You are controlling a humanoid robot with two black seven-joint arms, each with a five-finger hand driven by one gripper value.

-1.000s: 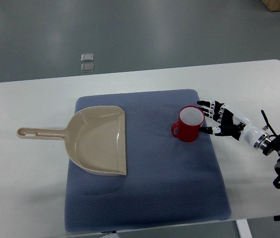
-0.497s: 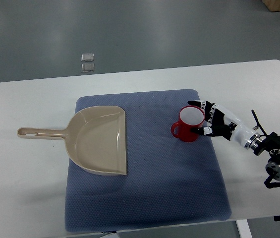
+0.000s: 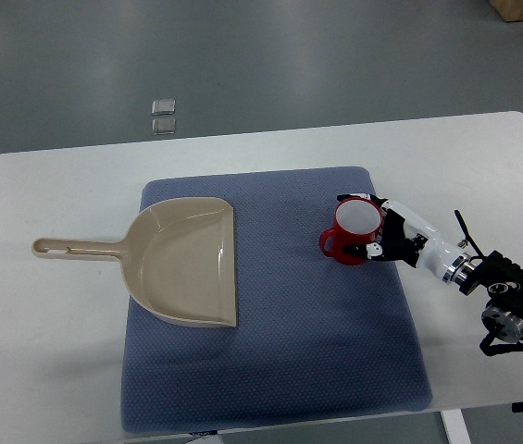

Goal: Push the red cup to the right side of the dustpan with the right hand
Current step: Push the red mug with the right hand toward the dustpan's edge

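Right robot hand (image 3: 379,233) against the red cup (image 3: 354,231), push not yet made.

You've got fingers cupped loosely round the cup's right wall, touching, not clamped. The cup sits just left of the hand, upright on the blue textured mat (image 3: 335,351), handle pointing left. The smooth beige plastic dustpan (image 3: 187,262) lies well left of the hand, handle leftward, open edge toward the cup.
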